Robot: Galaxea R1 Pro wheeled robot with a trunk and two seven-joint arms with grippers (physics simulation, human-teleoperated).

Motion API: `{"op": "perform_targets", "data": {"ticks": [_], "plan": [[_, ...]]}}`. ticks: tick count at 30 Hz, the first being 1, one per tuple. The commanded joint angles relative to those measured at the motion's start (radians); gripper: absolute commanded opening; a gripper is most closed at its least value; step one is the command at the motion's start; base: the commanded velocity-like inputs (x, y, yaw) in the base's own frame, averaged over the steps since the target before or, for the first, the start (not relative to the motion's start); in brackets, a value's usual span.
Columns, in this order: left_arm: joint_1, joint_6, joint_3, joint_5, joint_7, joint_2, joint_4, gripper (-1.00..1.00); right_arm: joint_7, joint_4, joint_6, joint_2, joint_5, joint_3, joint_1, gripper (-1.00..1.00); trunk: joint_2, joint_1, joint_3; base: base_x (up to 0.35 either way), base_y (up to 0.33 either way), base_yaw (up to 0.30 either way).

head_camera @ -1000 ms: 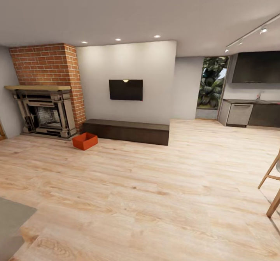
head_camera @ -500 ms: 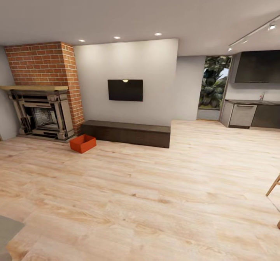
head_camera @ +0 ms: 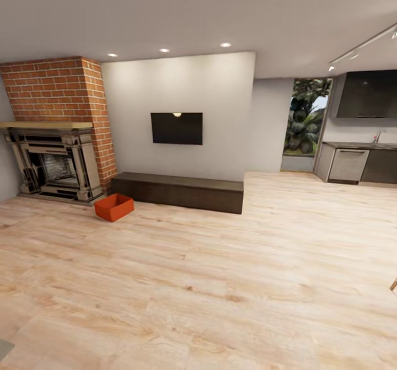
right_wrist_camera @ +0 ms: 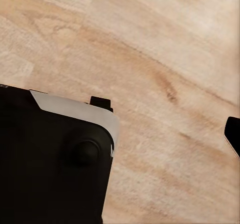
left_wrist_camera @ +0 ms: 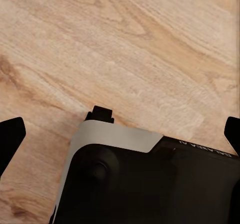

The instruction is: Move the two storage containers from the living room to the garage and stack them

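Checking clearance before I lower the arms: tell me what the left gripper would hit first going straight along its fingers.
Most likely the black-and-grey robot base just below the left gripper, or the light wood plank floor beside it; depth is unclear.

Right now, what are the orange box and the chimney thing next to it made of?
The open orange-red rectangular bin looks like smooth matte plastic: thin plain walls, one flat colour, though a render leaves that open. The red fireplace chimney looks like rough brick, with pale mortar lines between blocks.
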Motion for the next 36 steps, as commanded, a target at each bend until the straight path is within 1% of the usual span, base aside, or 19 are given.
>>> {"op": "perform_targets", "data": {"ticks": [1,36], "plan": [[-0.001,0.002,-0.008,0.008,0.003,0.000,0.000,1.00,-0.006,0.003,-0.004,0.000,0.010,0.003,-0.001,1.00,-0.001,0.001,-0.001,0.324,0.000,0.000],[-0.001,0.002,-0.008,0.008,0.003,0.000,0.000,1.00,-0.006,0.003,-0.005,0.000,0.010,0.003,-0.001,1.00,-0.001,0.001,-0.001,0.324,0.000,0.000]]}}
